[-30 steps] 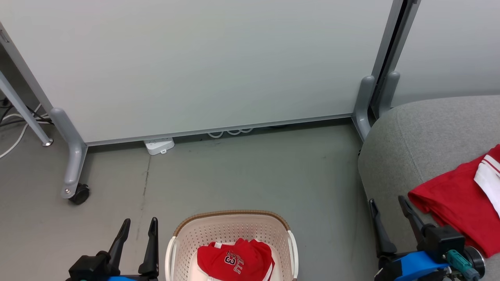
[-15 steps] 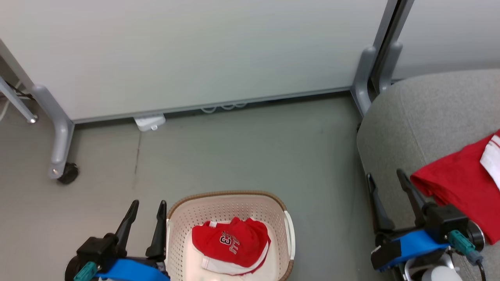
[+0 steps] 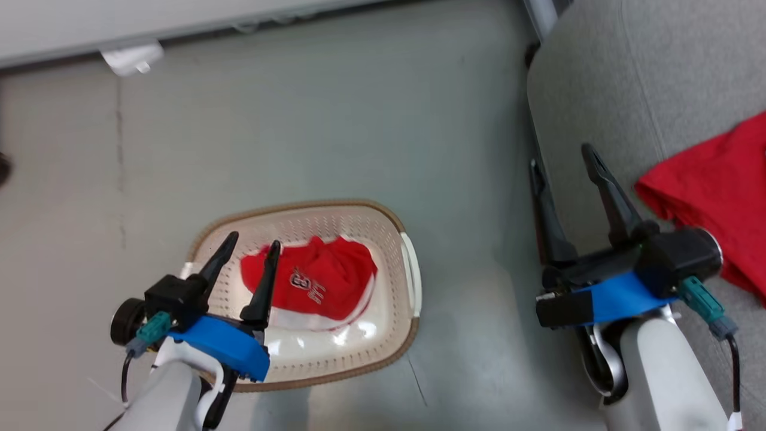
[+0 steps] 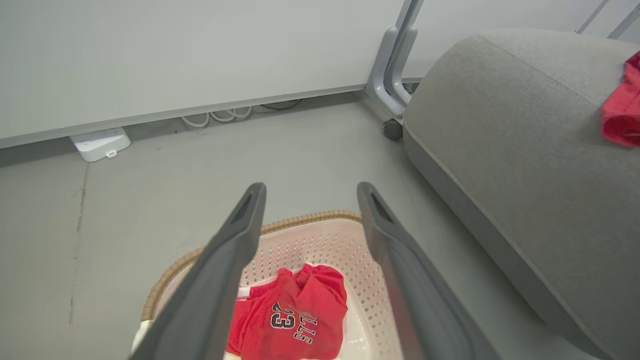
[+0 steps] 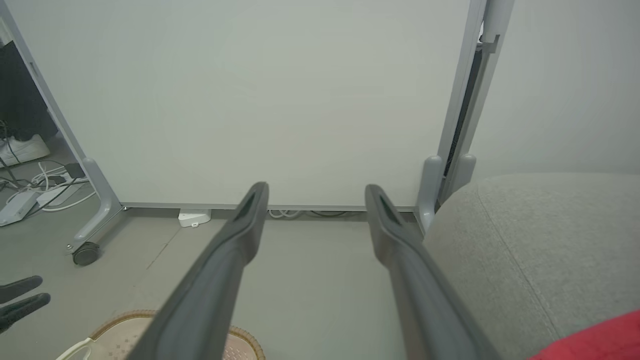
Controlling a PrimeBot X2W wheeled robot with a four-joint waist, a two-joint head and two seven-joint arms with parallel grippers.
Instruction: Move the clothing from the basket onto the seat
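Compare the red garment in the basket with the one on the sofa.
The basket garment lies in the cream basket on the floor; the sofa garment rests on the grey sofa.
The basket garment is bunched into a heap; the sofa garment lies flatter, running off the picture's edge.
The basket garment shows lettering and white trim; the sofa garment's visible part is plain red.
Both are red fabric.

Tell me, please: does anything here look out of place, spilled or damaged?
Nothing stands out. One crumpled red jersey lies inside the basket, which stands upright on the floor; another red garment lies on the grey sofa.
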